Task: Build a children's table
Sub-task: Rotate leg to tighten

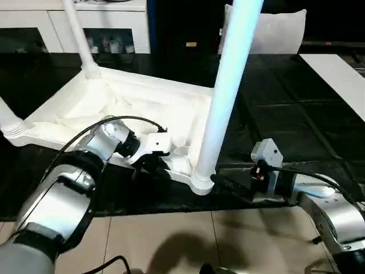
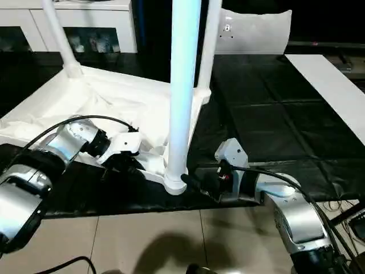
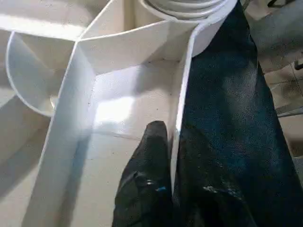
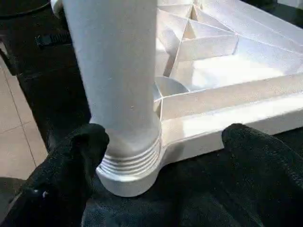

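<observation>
Four legs stand up from the overturned children's table (image 1: 142, 108), which lies top-down on a black surface (image 1: 285, 114) across the middle left of the head views. The nearest leg (image 1: 219, 108) rises through the centre of the frame, screwed into the near corner socket. The left wrist view gives what the head views cannot: the left gripper (image 3: 173, 142) has its jaws closed on the thin white rim wall of the tabletop, one black finger inside the ribbed hollow and one outside against the dark cloth. The right wrist view shows the right gripper (image 4: 163, 139) with jaws wide apart, either side of the nearest leg's threaded base, not clamped on it. Ribs divide the underside into compartments. White cabinets (image 1: 74, 28) stand at the upper left, a flat white board (image 1: 336, 80) at the right.
</observation>
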{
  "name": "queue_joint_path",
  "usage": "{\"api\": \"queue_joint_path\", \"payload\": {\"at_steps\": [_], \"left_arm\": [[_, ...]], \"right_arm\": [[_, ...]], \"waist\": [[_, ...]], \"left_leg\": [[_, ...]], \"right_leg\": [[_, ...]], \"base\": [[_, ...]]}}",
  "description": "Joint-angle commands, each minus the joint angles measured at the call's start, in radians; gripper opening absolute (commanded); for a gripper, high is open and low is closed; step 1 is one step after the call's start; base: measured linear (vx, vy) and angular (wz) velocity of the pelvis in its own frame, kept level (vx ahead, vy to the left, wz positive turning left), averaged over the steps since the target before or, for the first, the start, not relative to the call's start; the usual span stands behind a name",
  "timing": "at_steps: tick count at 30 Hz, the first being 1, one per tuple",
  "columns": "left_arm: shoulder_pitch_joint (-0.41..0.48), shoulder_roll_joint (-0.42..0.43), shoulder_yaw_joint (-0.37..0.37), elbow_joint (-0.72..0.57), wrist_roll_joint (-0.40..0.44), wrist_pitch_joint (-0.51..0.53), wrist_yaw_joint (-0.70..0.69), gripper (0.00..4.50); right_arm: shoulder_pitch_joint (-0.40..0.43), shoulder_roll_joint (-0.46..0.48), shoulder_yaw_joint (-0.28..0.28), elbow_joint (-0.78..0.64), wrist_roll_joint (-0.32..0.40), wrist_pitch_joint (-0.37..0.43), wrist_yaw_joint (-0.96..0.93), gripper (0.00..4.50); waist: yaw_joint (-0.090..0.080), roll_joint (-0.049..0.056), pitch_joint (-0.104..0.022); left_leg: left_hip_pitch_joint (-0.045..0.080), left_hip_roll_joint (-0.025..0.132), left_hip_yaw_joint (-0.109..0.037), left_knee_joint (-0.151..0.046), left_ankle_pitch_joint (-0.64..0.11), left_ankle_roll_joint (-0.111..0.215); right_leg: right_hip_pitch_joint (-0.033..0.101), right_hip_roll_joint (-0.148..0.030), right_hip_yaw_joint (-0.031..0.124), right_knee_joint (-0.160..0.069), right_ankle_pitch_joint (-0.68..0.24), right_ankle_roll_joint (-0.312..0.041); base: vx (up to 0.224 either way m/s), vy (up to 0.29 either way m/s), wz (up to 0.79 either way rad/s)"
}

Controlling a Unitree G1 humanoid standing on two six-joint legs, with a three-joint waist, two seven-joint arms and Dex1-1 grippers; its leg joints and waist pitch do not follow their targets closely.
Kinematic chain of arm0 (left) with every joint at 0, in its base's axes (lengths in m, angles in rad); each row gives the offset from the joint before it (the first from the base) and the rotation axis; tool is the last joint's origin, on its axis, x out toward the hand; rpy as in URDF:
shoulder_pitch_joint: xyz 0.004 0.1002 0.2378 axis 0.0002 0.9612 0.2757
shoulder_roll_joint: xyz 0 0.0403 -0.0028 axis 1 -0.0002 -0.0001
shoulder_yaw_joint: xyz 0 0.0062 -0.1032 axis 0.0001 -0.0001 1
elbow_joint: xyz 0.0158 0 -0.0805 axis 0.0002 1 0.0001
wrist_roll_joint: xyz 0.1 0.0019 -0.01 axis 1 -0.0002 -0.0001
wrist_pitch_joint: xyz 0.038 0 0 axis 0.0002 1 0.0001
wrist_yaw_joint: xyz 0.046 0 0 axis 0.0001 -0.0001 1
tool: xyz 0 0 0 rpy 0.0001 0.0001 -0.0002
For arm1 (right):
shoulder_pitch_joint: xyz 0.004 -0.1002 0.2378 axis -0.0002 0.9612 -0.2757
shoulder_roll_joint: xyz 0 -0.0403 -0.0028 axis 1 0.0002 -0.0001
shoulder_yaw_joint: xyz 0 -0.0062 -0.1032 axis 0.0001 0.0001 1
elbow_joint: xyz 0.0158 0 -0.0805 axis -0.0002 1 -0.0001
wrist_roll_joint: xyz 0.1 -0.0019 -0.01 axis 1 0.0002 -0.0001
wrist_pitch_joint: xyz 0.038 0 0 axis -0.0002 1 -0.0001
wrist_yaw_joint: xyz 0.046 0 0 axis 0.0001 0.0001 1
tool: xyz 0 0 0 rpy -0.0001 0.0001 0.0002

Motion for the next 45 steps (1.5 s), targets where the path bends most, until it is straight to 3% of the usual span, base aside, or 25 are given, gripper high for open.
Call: {"api": "queue_joint_path", "payload": {"at_steps": [1, 6, 9, 14, 18, 21, 24, 25, 26, 29, 31, 35, 38, 39, 45], "left_arm": [[-0.017, -0.013, 0.013, 0.007, 0.004, -0.015, 0.017, 0.19], [0.004, -0.022, 0.037, 0.002, -0.007, -0.008, 0.05, 0.01], [0.03, -0.044, 0.1, 0.0, -0.055, 0.115, 0.12, 0.01], [0.092, -0.063, 0.151, -0.084, -0.095, 0.229, 0.209, 0.01], [0.198, -0.031, 0.113, -0.226, -0.077, 0.126, 0.132, 0.01], [0.23, -0.018, 0.099, -0.275, -0.072, 0.1, 0.086, 0.01], [0.233, -0.011, 0.09, -0.292, -0.069, 0.102, 0.07, 0.01], [0.236, -0.006, 0.087, -0.302, -0.067, 0.106, 0.066, 0.01], [0.243, 0.008, 0.075, -0.326, -0.063, 0.096, 0.044, 0.0], [0.244, 0.023, 0.065, -0.346, -0.059, 0.073, 0.019, 0.0], [0.242, 0.03, 0.063, -0.358, -0.06, 0.061, -0.003, 0.0], [0.227, 0.034, 0.07, -0.37, -0.07, 0.031, -0.041, 0.0], [0.225, 0.033, 0.069, -0.388, -0.085, 0.04, -0.06, 0.0], [0.224, 0.033, 0.067, -0.397, -0.091, 0.048, -0.066, 0.0], [0.22, 0.033, 0.065, -0.394, -0.085, 0.043, -0.069, 0.0]], "right_arm": [[0.0, -0.008, -0.005, -0.005, -0.004, -0.005, -0.006, 4.5], [0.012, 0.001, 0.0, -0.015, -0.004, -0.007, -0.012, 4.5], [0.022, 0.011, 0.002, -0.018, -0.007, 0.002, -0.028, 4.5], [-0.002, 0.019, -0.009, 0.016, -0.028, 0.004, -0.064, 4.5], [-0.05, 0.008, -0.006, 0.062, -0.043, -0.001, -0.058, 4.5], [-0.078, 0.005, 0.0, 0.085, -0.042, -0.012, -0.039, 4.5], [-0.108, -0.008, 0.015, 0.121, -0.011, -0.054, 0.062, 4.5], [-0.116, -0.012, 0.019, 0.131, -0.004, -0.063, 0.088, 4.5], [-0.141, -0.015, 0.024, 0.16, 0.02, -0.068, 0.145, 4.2], [-0.183, -0.016, 0.025, 0.208, 0.045, -0.071, 0.215, 4.2], [-0.207, -0.02, 0.032, 0.234, 0.056, -0.068, 0.261, 3.83], [-0.255, -0.033, 0.066, 0.29, 0.057, -0.055, 0.372, 3.71], [-0.284, -0.028, 0.078, 0.334, 0.049, -0.072, 0.409, 3.36], [-0.301, -0.022, 0.088, 0.357, 0.047, -0.079, 0.434, 3.32], [-0.321, -0.013, 0.108, 0.38, 0.046, -0.083, 0.474, 2.83]], "waist": [[0.007, 0.0, -0.097], [0.008, -0.001, -0.099], [0.006, 0.002, -0.094], [-0.01, -0.003, -0.087], [-0.037, -0.015, -0.077], [-0.042, -0.007, -0.072], [-0.041, -0.011, -0.068], [-0.041, -0.008, -0.067], [-0.042, -0.01, -0.067], [-0.042, -0.01, -0.068], [-0.041, -0.011, -0.069], [-0.031, -0.009, -0.072], [-0.027, -0.009, -0.074], [-0.026, -0.013, -0.075], [-0.014, -0.014, -0.071]], "left_leg": [[-0.003, 0.021, 0.005, -0.062, -0.071, 0.094], [-0.006, 0.022, 0.004, -0.062, -0.063, 0.095], [-0.006, 0.017, 0.007, -0.061, -0.079, 0.093], [-0.008, 0.01, 0.007, -0.06, -0.106, 0.092], [-0.007, 0.003, 0.011, -0.059, -0.128, 0.108], [0.0, 0.006, 0.01, -0.061, -0.147, 0.107], [0.003, 0.005, 0.011, -0.06, -0.163, 0.11], [0.0, 0.008, 0.009, -0.061, -0.162, 0.113], [-0.001, 0.011, 0.008, -0.062, -0.159, 0.115], [-0.002, 0.017, 0.004, -0.065, -0.148, 0.124], [-0.004, 0.019, 0.005, -0.065, -0.131, 0.129], [-0.005, 0.028, 0.005, -0.065, -0.094, 0.144], [-0.006, 0.032, 0.005, -0.064, -0.064, 0.151], [-0.008, 0.031, 0.006, -0.063, -0.06, 0.153], [-0.009, 0.028, 0.009, -0.062, -0.051, 0.145]], "right_leg": [[0.084, -0.08, 0.06, -0.058, -0.385, -0.062], [0.087, -0.08, 0.061, -0.053, -0.358, -0.068], [0.086, -0.077, 0.057, -0.059, -0.382, -0.064], [0.086, -0.07, 0.049, -0.071, -0.444, -0.031], [0.076, -0.064, 0.046, -0.085, -0.517, 0.007], [0.069, -0.064, 0.044, -0.09, -0.549, 0.023], [0.066, -0.064, 0.04, -0.093, -0.567, 0.034], [0.068, -0.066, 0.041, -0.091, -0.56, 0.032], [0.069, -0.066, 0.043, -0.09, -0.553, 0.031], [0.07, -0.069, 0.048, -0.08, -0.508, -0.004], [0.071, -0.071, 0.053, -0.074, -0.48, -0.022], [0.072, -0.073, 0.059, -0.057, -0.412, -0.068], [0.071, -0.075, 0.063, -0.048, -0.364, -0.092], [0.072, -0.075, 0.063, -0.043, -0.353, -0.105], [0.069, -0.075, 0.067, -0.044, -0.369, -0.097]], "base": [[0.0, 0.0, 0.0], [0.0, 0.0, 0.0], [0.0, 0.0, 0.0], [0.0, 0.0, 0.0], [0.0, 0.0, 0.0], [0.0, 0.0, 0.0], [0.0, 0.0, 0.0], [0.0, 0.0, 0.0], [0.0, 0.0, 0.0], [0.0, 0.0, 0.0], [0.0, 0.0, 0.0], [0.0, 0.0, 0.0], [0.0, 0.0, 0.0], [0.0, 0.0, 0.0], [0.0, 0.0, 0.0]]}}
